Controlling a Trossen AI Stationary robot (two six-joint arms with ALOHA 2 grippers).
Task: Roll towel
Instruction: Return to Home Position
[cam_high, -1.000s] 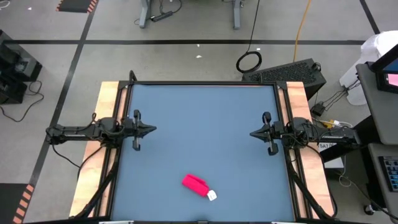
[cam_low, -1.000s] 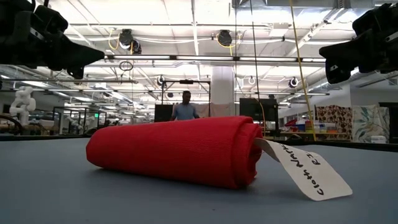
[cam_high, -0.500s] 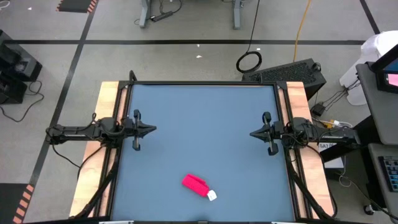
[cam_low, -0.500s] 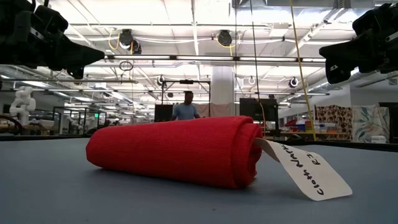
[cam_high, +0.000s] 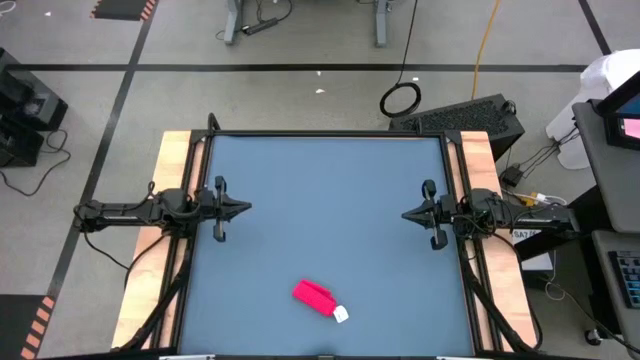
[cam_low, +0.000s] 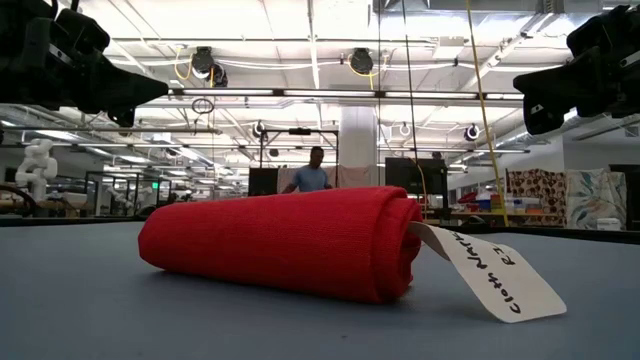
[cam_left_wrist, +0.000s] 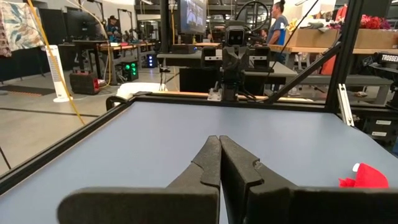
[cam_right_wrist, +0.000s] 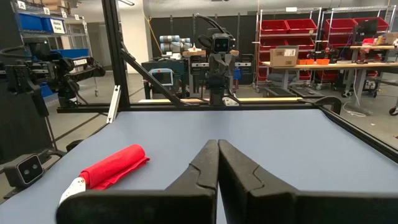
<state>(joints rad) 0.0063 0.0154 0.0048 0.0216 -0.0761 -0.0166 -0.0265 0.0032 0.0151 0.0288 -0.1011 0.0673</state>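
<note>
One rolled towel with one tag is laid on the worktop; the left claw and right claw are pressed closed.

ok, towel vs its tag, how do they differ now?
The towel is red, rolled into a thick cylinder; the tag is white, flat, handwritten. The towel is far larger; the tag sticks out from one end. Both lie on the table, away from the shut left gripper and right gripper.
</note>
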